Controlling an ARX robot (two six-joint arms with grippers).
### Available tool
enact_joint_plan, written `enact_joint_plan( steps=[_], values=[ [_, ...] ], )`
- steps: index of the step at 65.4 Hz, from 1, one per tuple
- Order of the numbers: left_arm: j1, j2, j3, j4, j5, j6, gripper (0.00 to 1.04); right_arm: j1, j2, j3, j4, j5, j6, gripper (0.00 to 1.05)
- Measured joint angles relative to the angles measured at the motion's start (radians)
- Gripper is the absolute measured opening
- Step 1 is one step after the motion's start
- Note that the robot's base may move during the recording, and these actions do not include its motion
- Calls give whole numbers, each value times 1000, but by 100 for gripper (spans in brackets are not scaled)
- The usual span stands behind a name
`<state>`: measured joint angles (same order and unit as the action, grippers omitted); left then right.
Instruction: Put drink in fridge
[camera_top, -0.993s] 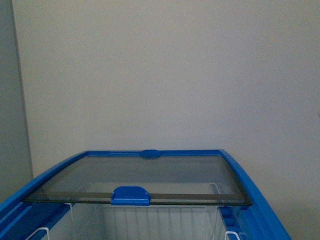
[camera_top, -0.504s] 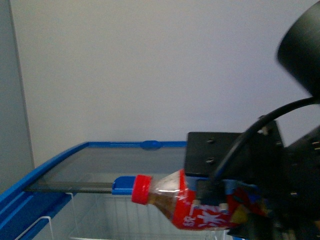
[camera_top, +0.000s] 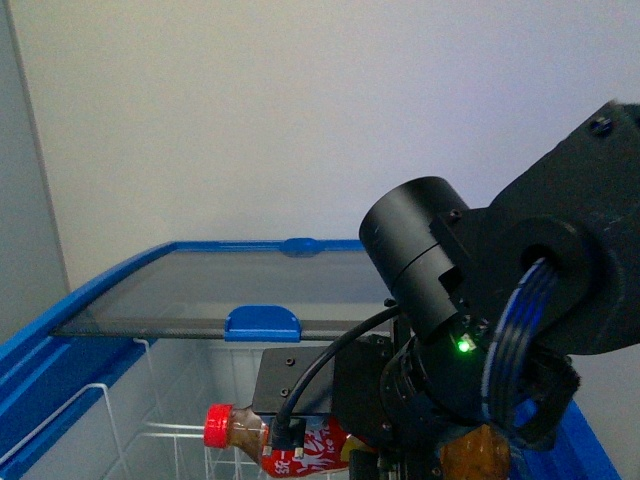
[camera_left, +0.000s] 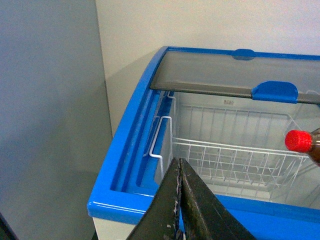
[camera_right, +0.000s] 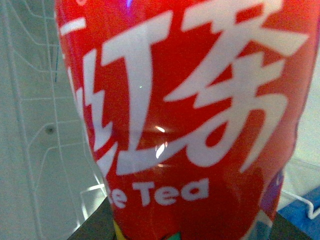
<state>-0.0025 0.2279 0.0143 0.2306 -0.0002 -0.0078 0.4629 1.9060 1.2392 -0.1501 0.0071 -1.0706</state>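
Plainly the lowering of the drink is the step in hand, and everything is best placed against the blue handle (camera_top: 262, 322) of the glass lid (camera_top: 250, 285). Far left of the handle, the blue rim of the fridge (camera_top: 55, 345) is seen. The left gripper (camera_left: 178, 165) is held at the near rim, well short of the handle, with its jaws pressed together on nothing. It is not needed for this step and is best kept out of the opening.

Below the handle, a wire basket (camera_left: 225, 157) is hung in the uncovered half of the fridge. The drink (camera_top: 290, 452) is carried on its side beneath the handle, apparently lower than the lid edge. Its red cap (camera_top: 218, 425) is pointed left of the handle and its body is over the basket.

Right of the handle, the right gripper (camera_top: 345, 430) is clamped around the labelled middle of the drink, and the label fills the right wrist view. Whether the basket wires are touched yet cannot be told.

To finish cleanly, the drink should be lowered level until it is borne by the wires, and only then should the jaws be parted. The cap should be kept off the basket's far-left wall, and the cable (camera_top: 310, 385) should be kept clear of the lid edge by the handle.
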Motion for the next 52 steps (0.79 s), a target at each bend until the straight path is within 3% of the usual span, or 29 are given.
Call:
enact_joint_plan(
  steps=[18,28,52],
  values=[
    [0,-53,0,-55,0,0,3,-2,105,35,35,-3,-3,37],
    [0,-198,0,-219,1,2,3,-3,149,67,70,4,6,37],
    [0,-222,0,-230,0,3,3,-3,396,160,225,81,58,37]
  ],
)
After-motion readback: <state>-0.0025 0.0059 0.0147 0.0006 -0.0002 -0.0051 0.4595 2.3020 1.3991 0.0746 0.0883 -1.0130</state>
